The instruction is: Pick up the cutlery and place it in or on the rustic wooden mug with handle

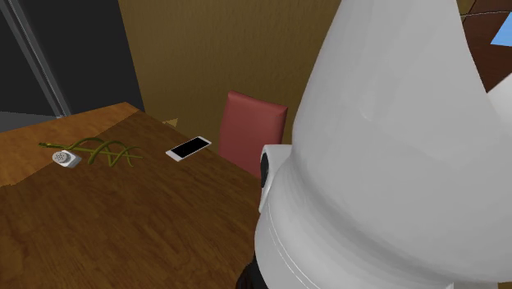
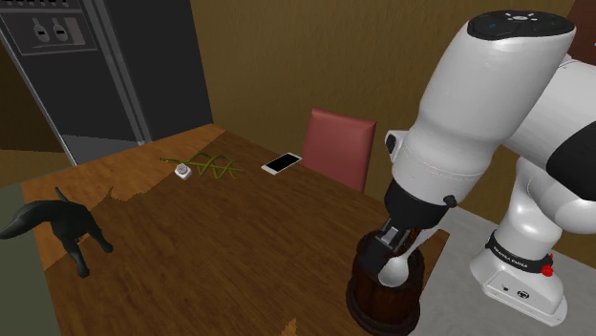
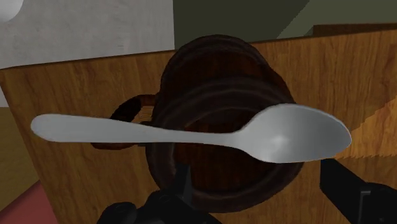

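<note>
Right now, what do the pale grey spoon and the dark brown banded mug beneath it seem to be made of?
Pale grey spoon: probably metal, smooth with a soft sheen in its bowl, though it could be plastic. Dark brown banded mug: looks like wood, dull finish, ringed by darker hoops.

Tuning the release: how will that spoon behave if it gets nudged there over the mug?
Probably stiff: the spoon looks like one thin, rigid piece. Likely slippery: its smooth bowl shines. It stretches across the mouth of the mug, handle past the rim, so a nudge may tip or slide it off.
</note>
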Robot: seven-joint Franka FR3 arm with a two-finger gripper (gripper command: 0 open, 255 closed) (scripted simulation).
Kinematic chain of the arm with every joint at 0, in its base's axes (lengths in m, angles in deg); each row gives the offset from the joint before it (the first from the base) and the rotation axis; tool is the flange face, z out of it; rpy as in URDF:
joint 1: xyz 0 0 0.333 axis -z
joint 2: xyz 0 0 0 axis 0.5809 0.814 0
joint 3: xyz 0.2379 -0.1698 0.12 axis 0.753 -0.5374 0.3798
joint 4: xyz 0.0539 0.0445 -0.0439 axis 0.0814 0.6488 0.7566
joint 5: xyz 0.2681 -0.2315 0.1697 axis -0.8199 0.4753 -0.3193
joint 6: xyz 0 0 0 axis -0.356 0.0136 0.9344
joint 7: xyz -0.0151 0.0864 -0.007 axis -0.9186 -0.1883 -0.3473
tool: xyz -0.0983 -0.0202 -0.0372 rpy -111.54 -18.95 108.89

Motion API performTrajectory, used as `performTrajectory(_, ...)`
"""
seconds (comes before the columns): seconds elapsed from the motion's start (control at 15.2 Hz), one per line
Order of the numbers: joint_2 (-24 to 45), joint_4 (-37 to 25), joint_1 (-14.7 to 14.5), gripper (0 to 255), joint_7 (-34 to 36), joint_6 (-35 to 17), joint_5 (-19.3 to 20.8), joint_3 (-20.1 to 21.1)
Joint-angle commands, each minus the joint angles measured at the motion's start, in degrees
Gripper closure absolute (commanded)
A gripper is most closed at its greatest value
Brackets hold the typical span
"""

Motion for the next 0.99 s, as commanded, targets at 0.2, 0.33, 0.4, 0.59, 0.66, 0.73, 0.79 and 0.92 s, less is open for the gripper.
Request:
performTrajectory(0.2, -0.57, -1.47, -0.07, 0, -0.44, 2.02, -0.25, -0.46)
performTrajectory(0.33, -1.38, -4.69, -0.25, 0, -0.75, 5.91, -0.59, -0.96)
performTrajectory(0.4, -1.59, -6.04, -0.29, 0, -0.82, 7.44, -0.65, -1.12)
performTrajectory(0.59, -1.6, -6.04, -0.29, 0, -0.82, 7.44, -0.66, -1.12)
performTrajectory(0.66, -1.59, -6.04, -0.29, 0, -0.82, 7.44, -0.66, -1.12)
performTrajectory(0.73, -1.59, -6.04, -0.29, 0, -0.82, 7.44, -0.66, -1.12)
performTrajectory(0.79, -1.59, -6.04, -0.28, 0, -0.82, 7.44, -0.66, -1.12)
performTrajectory(0.92, -1.59, -6.04, -0.28, 0, -0.82, 7.44, -0.66, -1.12)
